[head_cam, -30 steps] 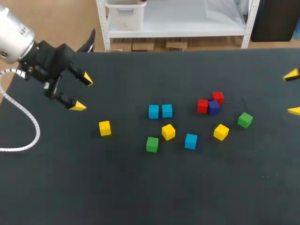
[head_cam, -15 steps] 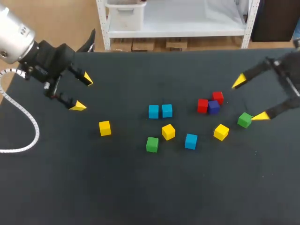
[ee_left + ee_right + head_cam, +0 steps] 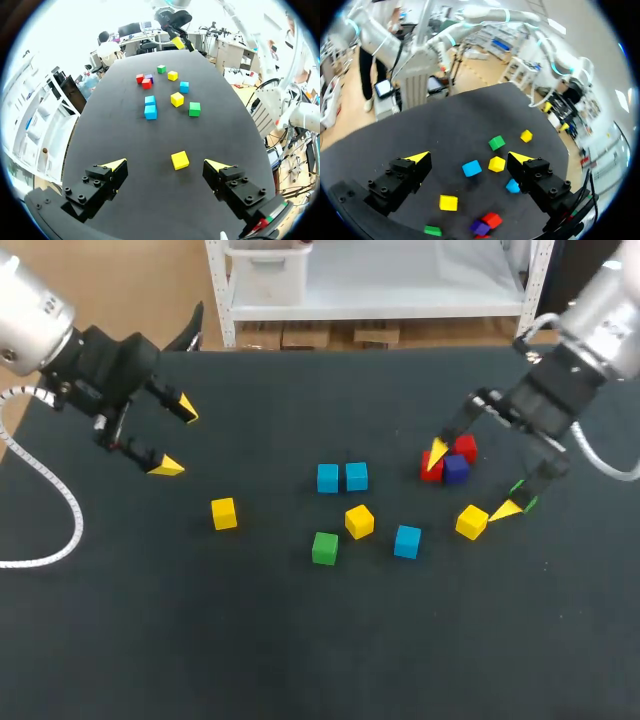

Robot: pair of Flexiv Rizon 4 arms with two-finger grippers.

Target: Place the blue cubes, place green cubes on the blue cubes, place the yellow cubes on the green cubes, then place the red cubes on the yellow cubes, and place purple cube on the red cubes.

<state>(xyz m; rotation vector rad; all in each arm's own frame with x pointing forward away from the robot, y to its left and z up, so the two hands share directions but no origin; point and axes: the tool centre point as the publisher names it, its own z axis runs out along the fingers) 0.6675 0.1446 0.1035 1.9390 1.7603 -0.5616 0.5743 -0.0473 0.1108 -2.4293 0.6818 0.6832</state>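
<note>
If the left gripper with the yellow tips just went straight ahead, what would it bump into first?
Probably the lone yellow cube, which lies straight ahead of the open left gripper in its wrist view. The gripper is well above the table, so it might pass above it.

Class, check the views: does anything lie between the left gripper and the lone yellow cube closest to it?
Nothing visible does. The left gripper hangs open above the table, and only bare surface lies between it and the yellow cube. In the left wrist view, that cube sits just ahead of the open fingers.
</note>
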